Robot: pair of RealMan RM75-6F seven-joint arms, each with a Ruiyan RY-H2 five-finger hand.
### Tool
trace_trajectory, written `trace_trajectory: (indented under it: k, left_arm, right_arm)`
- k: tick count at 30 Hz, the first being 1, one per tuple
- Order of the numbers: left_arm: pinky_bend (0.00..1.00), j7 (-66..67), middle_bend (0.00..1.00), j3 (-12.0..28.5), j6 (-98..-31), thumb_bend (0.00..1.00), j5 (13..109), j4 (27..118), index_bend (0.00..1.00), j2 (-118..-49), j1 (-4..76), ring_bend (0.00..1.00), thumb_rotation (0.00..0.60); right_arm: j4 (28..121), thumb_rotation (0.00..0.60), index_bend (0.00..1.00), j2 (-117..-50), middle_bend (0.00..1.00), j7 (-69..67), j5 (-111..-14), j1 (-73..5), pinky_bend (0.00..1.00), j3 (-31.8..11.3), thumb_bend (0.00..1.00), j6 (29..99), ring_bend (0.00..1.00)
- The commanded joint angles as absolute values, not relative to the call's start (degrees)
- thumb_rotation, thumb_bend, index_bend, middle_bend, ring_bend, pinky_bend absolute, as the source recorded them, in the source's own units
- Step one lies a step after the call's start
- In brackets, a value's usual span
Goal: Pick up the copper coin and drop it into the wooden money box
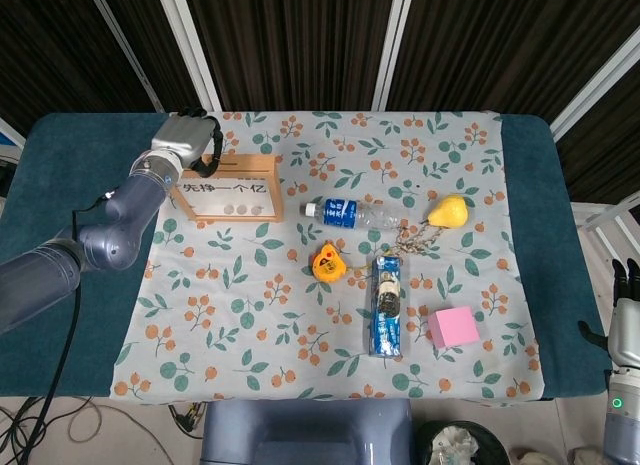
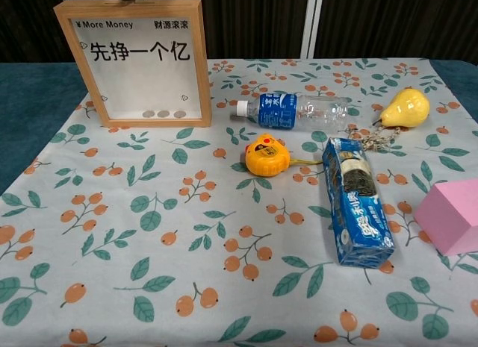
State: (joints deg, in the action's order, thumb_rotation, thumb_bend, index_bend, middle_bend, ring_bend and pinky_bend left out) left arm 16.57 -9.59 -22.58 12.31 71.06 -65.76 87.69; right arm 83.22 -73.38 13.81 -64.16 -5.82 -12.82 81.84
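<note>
The wooden money box (image 1: 262,163) stands upright at the back left of the cloth, a framed glass front with printed characters; the chest view shows it too (image 2: 196,63). Three coins (image 2: 163,114) lie along its bottom inside. My left hand (image 1: 184,139) hovers at the box's top left corner, its dark fingers (image 1: 211,153) curled down onto the top edge. No copper coin shows on the cloth or in those fingers, whose tips are hidden. My right hand (image 1: 626,307) hangs off the table's front right corner, fingers straight and holding nothing.
On the floral cloth lie a water bottle (image 1: 352,214), a yellow pear (image 1: 448,211) with a chain, an orange tape measure (image 1: 328,263), a blue biscuit pack (image 1: 386,305) and a pink block (image 1: 454,327). Teal table margins flank the cloth.
</note>
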Motion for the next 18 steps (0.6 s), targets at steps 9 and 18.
trace_trajectory:
  k: [9,18]
  left_arm:
    - [0.00,16.30,0.16,-10.88,-23.52,0.41,12.90,71.71,0.67,-65.92,88.59,0.00,0.600]
    - [0.00,16.44,0.16,-12.18,-23.59,0.36,12.33,71.41,0.60,-66.72,89.28,0.00,0.600]
  right_arm:
    - [83.59,0.600,0.00,-73.37,0.00,13.87,-63.84,-5.76,0.00,-12.83,0.24,81.69,0.00]
    - [83.57,0.600,0.00,-73.22,0.00,13.99,-63.25,-5.69,0.00,-13.15,0.24,81.77,0.00]
